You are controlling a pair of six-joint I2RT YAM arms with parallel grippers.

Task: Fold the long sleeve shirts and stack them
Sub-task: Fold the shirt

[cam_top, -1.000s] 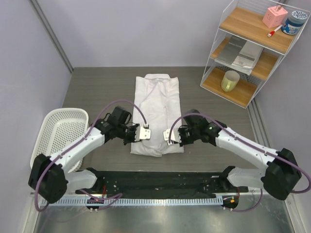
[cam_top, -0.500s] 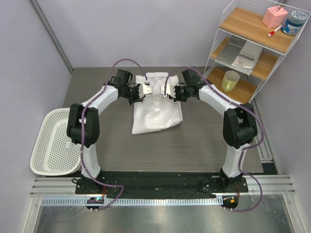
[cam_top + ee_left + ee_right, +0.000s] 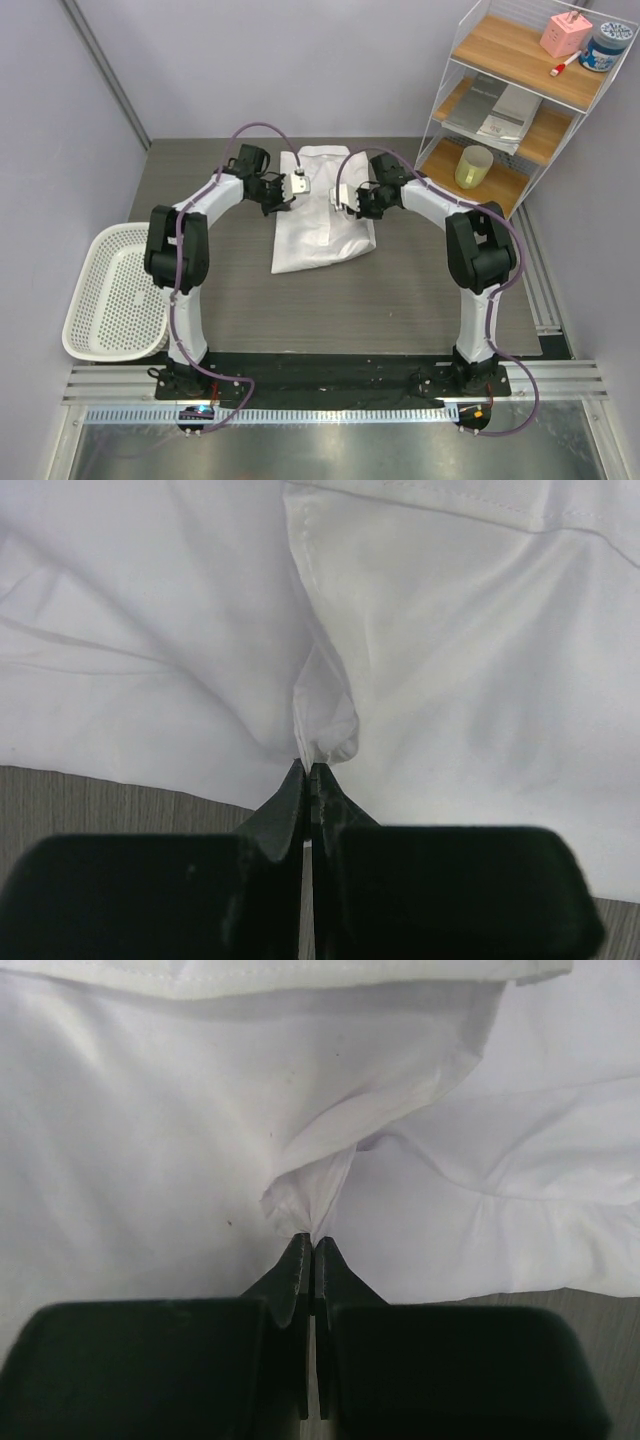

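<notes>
walls: pale lilac | table: grey woodgrain | shelf rack: white wire, wooden boards

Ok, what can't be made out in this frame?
Top view: how many layers the folded shirt has; the upper cloth hides them.
Top view: the pinched cloth, covered by the left gripper and right gripper.
Wrist views: the shirt's outline, cut off by frame edges.
Top view: the label of the jar on the shelf, too small.
</notes>
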